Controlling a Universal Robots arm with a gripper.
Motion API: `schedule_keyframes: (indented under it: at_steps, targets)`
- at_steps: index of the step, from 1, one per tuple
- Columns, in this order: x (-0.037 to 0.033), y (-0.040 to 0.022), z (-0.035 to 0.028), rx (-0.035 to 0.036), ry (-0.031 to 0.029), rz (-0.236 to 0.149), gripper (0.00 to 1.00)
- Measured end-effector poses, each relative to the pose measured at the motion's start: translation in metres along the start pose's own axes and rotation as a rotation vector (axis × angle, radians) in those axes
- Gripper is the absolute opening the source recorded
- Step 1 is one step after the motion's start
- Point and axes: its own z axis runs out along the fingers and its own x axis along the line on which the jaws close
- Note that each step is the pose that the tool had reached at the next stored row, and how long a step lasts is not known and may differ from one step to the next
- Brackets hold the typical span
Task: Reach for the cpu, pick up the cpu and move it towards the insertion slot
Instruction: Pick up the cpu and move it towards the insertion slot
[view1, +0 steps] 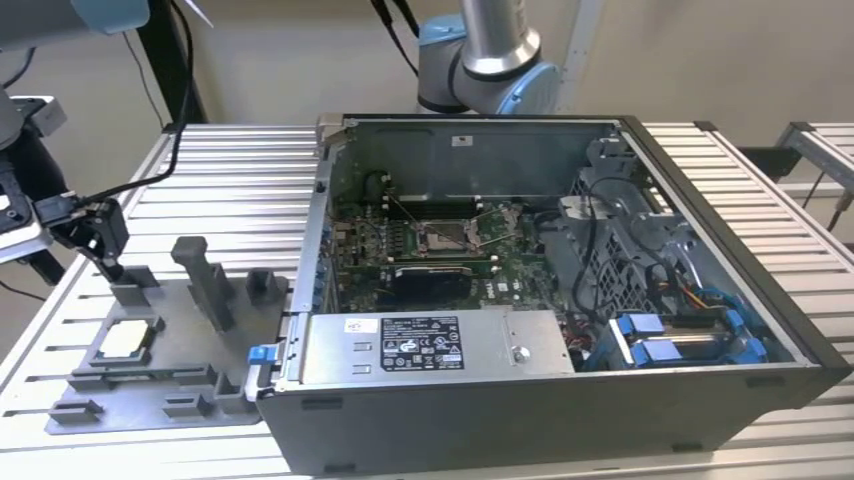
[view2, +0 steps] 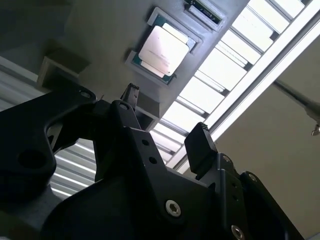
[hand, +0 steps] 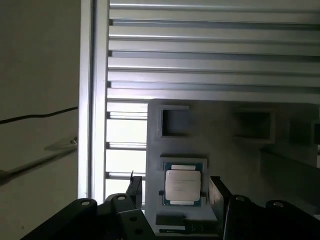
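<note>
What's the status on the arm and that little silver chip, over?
Gripper open, empty, near cpu. Cpu seated in grey tray, not gripped. Nothing between them.

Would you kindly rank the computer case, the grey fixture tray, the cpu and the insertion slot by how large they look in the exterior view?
Largest: the computer case.
Second: the grey fixture tray.
The insertion slot and the cpu look about alike, so I leave them unranked.
</note>
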Motion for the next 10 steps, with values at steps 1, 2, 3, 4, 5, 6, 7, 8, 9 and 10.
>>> schedule_keyframes:
  at_steps: [1, 2, 3, 4, 5, 6, 7, 8, 9, 10]
  targets:
    - [0.0008, 0.0, 0.0002, 0.0, -0.0001, 0.0, 1.0]
    - [0.0015, -0.0001, 0.0004, 0.0, 0.0, 0.0, 1.0]
    - [0.0022, -0.0001, 0.0006, 0.0, 0.0, 0.0, 1.0]
    - [0.003, -0.0001, 0.0008, 0.0, 0.0, 0.0, 1.0]
    - [0.0036, -0.0001, 0.0009, 0.0, 0.0, 0.0, 1.0]
    - [0.0044, -0.0002, 0.0012, 0.0, 0.0, 0.0, 1.0]
    - [0.005, -0.0002, 0.0014, 0.0, 0.0, 0.0, 1.0]
    - [0.0057, -0.0002, 0.0017, 0.0, 0.0, 0.0, 1.0]
    - [0.0063, -0.0003, 0.0019, 0.0, -0.0001, 0.0, 1.0]
    - [0.007, -0.0003, 0.0022, -0.0001, -0.0001, 0.0, 1.0]
